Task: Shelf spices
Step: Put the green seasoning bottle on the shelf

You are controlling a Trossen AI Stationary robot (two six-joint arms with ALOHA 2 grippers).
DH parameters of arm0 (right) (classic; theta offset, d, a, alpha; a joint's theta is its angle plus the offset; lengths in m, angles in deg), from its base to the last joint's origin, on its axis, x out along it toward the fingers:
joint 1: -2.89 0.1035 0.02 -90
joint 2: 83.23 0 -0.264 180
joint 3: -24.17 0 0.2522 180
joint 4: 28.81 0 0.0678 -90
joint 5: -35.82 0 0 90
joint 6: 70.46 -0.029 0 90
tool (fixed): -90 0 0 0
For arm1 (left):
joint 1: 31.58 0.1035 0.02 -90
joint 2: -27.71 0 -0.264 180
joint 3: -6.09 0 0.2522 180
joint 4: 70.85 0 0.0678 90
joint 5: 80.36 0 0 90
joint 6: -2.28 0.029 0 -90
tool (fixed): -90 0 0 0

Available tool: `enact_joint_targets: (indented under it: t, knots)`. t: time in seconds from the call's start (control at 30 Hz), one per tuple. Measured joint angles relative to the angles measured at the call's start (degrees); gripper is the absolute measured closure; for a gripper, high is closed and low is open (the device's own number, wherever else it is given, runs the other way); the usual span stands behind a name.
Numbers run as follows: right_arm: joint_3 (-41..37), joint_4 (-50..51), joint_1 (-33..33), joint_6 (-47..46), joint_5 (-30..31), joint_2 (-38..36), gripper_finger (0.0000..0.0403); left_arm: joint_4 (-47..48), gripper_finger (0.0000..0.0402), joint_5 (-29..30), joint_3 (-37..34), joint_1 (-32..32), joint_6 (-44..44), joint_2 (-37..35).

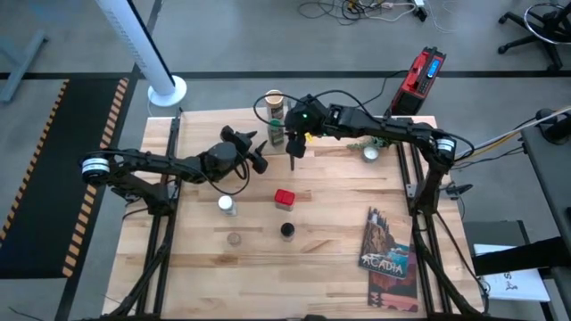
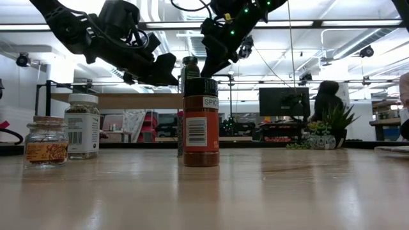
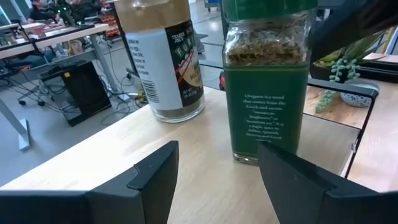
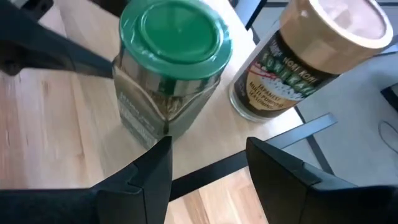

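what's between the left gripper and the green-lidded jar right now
Nothing: in the left wrist view only bare shelf top lies between the open left gripper and the green-lidded jar.

Grey floor [image 1: 80,36], hazard-striped mat [image 1: 40,169], ceiling strip lights [image 2: 307,25], monitor [image 2: 284,102].

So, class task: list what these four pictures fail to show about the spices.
- Red tin: low view, hidden behind the dark-capped brown jar.
- Tan canister: left wrist view, top cut off by the frame edge.
- Green-lidded jar: label print too small to read fully.
- High view: every spice label too small.
- Left gripper and right gripper: both open.
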Motion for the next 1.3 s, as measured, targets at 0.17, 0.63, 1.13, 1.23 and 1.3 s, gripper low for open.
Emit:
enact_joint_targets:
  t: [0.17,0.63,1.13,1.23,1.3]
  knots:
    - [-0.4,-2.0,0.3,-0.6,-0.5,0.0,0.0222,-0.3,0.0194,0.0,0.0,0.0,0.0,0.0]
    - [-0.4,-0.4,1.7,-2.7,3.3,0.1,0.0222,-1.5,0.0194,1.7,0.0,0.0,0.0,0.0]
    - [-0.4,-5.3,2.0,-3.6,2.3,0.1,0.0222,-2.9,0.0194,3.1,0.0,0.4,0.0,0.0]
    - [-0.4,-4.5,2.4,-3.9,1.9,0.1,0.0222,-3.0,0.0194,3.1,0.0,0.4,0.1,0.0]
    - [-0.4,-4.2,2.8,-3.9,1.9,0.1,0.0222,-3.1,0.0194,3.1,0.0,0.4,0.5,0.0]
